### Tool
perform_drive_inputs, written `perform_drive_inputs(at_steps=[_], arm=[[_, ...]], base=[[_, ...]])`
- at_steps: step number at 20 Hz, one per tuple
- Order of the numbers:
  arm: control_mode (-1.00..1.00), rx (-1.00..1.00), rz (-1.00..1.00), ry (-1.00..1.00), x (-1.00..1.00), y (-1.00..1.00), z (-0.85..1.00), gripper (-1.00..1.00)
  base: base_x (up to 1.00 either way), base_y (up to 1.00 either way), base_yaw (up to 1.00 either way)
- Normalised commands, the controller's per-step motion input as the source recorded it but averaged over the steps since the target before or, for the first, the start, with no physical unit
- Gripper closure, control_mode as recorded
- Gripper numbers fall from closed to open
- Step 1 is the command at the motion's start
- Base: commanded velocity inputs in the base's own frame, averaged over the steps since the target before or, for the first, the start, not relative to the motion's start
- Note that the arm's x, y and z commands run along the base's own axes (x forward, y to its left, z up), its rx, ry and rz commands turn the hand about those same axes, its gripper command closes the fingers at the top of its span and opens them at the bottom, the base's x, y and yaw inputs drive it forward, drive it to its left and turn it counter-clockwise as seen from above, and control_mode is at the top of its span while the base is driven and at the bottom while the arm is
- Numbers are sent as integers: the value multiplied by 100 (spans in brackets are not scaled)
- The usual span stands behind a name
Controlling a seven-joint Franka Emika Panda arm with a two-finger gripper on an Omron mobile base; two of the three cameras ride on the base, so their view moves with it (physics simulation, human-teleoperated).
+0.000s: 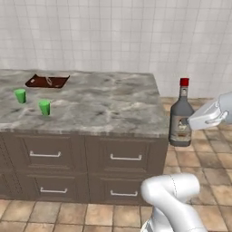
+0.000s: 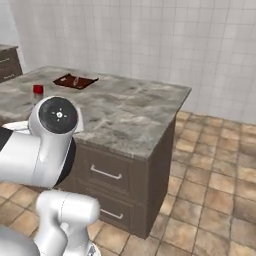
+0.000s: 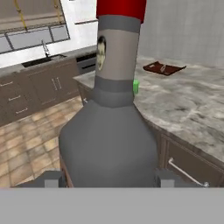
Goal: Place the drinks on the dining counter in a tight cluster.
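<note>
A grey-brown bottle (image 1: 181, 118) with a red cap stands upright in the air just off the right end of the dining counter (image 1: 99, 106), over the tiled floor. My gripper (image 1: 189, 123) reaches in from the right and is shut on its lower body. In the hand view the bottle (image 3: 109, 131) looms close, with a fingertip (image 3: 51, 179) on each side of its wide base. In the right base view its red cap (image 2: 38, 89) peeks out behind my arm, with the counter (image 2: 135, 112) beyond.
Two green cups (image 1: 20, 95) (image 1: 44, 107) stand at the counter's left, and a dark brown tray (image 1: 47, 81) lies behind them. Drawers with silver handles (image 1: 124, 157) sit below the slab. Tiled floor (image 1: 199, 181) lies to the right.
</note>
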Motion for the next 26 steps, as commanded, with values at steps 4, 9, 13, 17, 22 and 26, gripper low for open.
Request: perform_drive_inputs(at_steps=[4, 9, 13, 17, 22, 26], arm=[[100, 0, 0, 0, 0, 0, 0, 100], [100, 0, 0, 0, 0, 0, 0, 100], [100, 0, 0, 0, 0, 0, 0, 100], [100, 0, 0, 0, 0, 0, 0, 100], [100, 0, 0, 0, 0, 0, 0, 100], [100, 0, 0, 0, 0, 0, 0, 100]], base=[[74, 100, -37], [81, 100, -45], [79, 100, -61], [85, 77, -50], [27, 14, -5], [0, 0, 0]])
